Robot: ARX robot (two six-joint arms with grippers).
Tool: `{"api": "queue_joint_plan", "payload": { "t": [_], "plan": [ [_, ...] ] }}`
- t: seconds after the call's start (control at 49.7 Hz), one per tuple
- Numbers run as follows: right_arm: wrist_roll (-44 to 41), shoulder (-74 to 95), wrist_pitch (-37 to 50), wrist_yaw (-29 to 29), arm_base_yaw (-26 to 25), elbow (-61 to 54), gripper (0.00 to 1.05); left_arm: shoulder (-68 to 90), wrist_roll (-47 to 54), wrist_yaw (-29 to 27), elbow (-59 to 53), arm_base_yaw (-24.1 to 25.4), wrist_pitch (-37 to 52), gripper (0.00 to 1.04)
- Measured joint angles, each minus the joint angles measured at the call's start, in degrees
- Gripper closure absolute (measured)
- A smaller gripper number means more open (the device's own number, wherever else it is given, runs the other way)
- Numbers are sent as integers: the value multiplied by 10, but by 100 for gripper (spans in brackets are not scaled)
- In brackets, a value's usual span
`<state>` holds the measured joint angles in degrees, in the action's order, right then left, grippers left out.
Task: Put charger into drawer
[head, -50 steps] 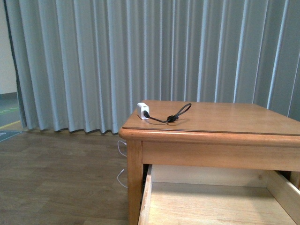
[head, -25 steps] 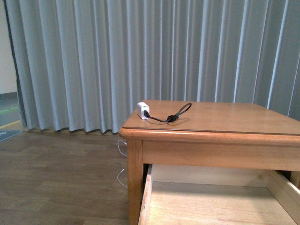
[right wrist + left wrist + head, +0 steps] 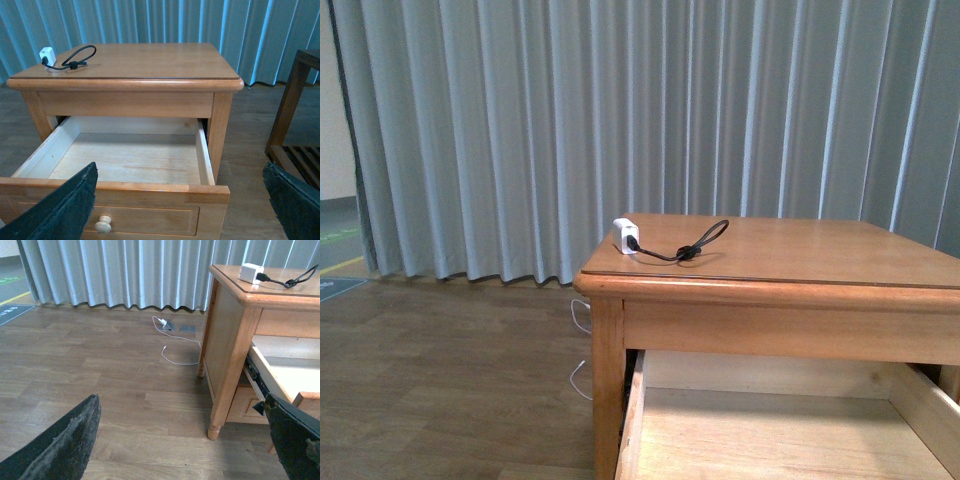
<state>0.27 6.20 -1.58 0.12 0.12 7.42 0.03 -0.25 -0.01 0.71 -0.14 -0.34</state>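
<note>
Find the charger [image 3: 626, 236] on top of the nightstand [image 3: 800, 330], at its left edge toward the front. Its black cable runs from the cube toward the middle of the top, and the drawer [image 3: 202, 150] is pulled out beneath the front edge. The left gripper [image 3: 181, 405] and right gripper [image 3: 179, 167] both have fingers spread wide, holding nothing. Treat the left as probably nearer, since it hangs off the nightstand's left side, below the charger.

I see the charger [image 3: 47, 55], a small white cube, sitting near the front left corner of the nightstand top [image 3: 150, 60], with its thin black cable looped beside it (plugged into the cube). Below, the drawer [image 3: 125, 189] stands pulled well open, its pale interior bare and a round knob on its front.
</note>
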Motion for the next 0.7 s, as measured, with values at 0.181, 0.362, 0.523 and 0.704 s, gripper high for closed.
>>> {"api": "queue_joint_plan", "payload": {
  "t": [0.181, 0.362, 0.523, 0.704],
  "plan": [
    [0, 0, 0, 0, 0, 0, 8, 0, 0, 0, 0, 0, 0, 6],
    [0, 0, 0, 0, 0, 0, 8, 0, 0, 0, 0, 0, 0, 6],
    [0, 0, 0, 0, 0, 0, 8, 130, -8, -15, 5, -38, 146, 6],
    [0, 0, 0, 0, 0, 0, 8, 421, -17, -35, 112, -68, 294, 6]
  ]
}}
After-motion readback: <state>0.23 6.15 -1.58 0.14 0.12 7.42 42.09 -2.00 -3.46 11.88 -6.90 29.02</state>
